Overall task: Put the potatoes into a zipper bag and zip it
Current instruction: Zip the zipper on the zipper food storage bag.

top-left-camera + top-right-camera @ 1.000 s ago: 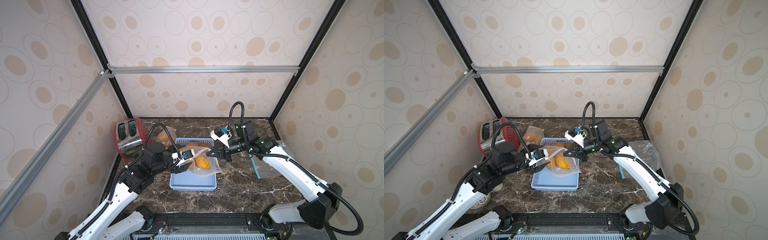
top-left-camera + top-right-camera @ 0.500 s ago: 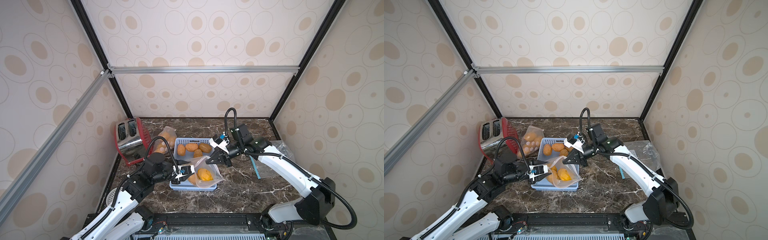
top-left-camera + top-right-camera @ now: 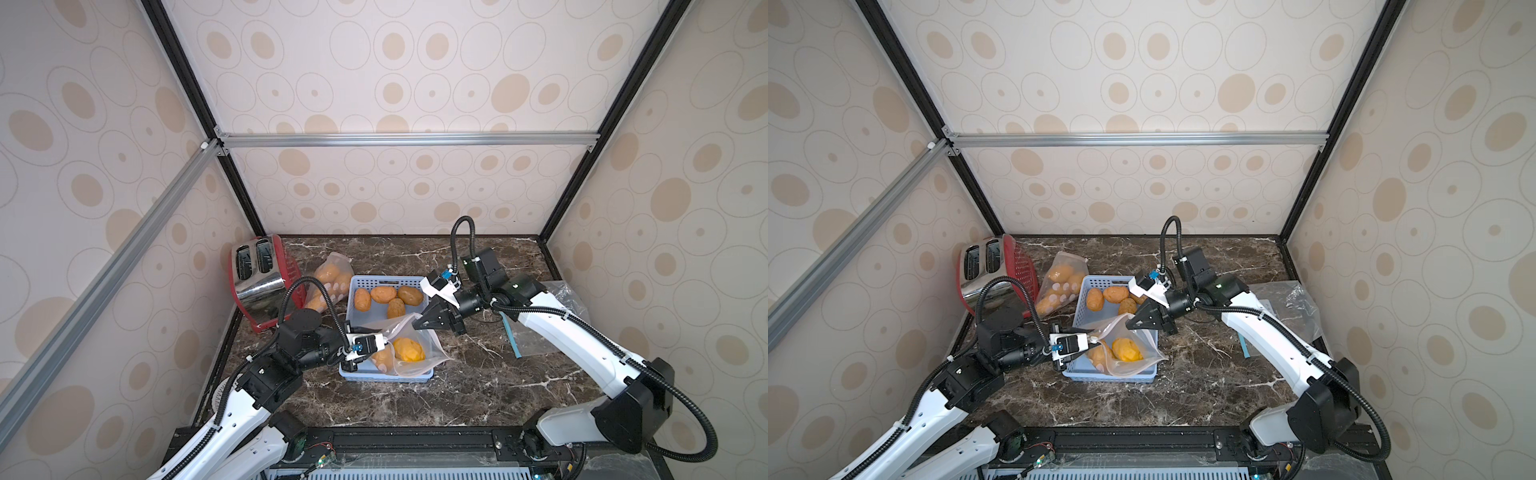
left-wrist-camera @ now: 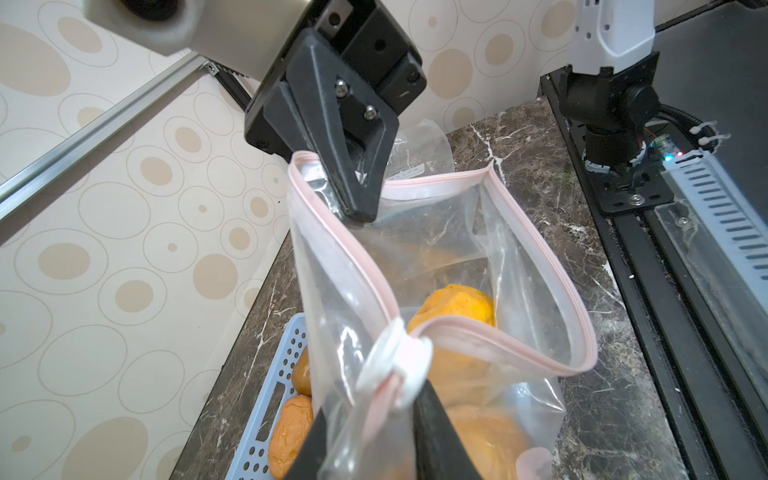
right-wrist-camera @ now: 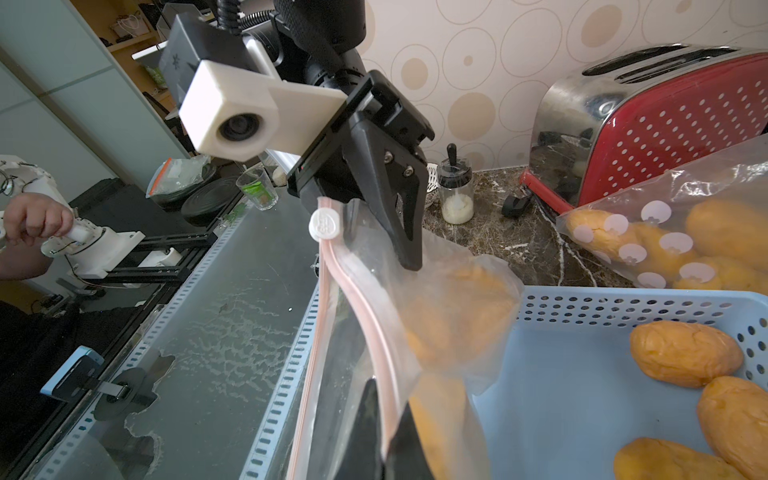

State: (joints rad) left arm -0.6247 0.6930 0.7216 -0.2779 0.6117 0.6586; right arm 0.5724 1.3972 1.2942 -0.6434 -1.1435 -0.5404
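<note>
A clear zipper bag (image 3: pixel 432 351) with a pink zip strip hangs over the near end of the blue basket (image 3: pixel 386 377), mouth open. Orange potatoes (image 3: pixel 409 349) lie inside it. My left gripper (image 3: pixel 386 341) is part open around the bag's end just below the white slider (image 4: pixel 405 370); in the left wrist view the gripper (image 4: pixel 368 409) has bunched plastic between its fingers. My right gripper (image 3: pixel 417 324) is shut on the opposite rim, and the right wrist view shows the strip pinched at the gripper (image 5: pixel 388 399). Several loose potatoes (image 3: pixel 382 294) lie in the basket's far half.
A red toaster (image 3: pixel 259 282) stands at the back left. A second bag of potatoes (image 3: pixel 330 278) leans between it and the basket. Empty clear bags (image 3: pixel 540 328) lie at the right, under the right arm. A small jar (image 5: pixel 455 195) stands near the toaster.
Both arms carried the bag from the basket's middle toward its near end. The left gripper's jaws narrowed onto the slider end. The far potatoes are now uncovered.
</note>
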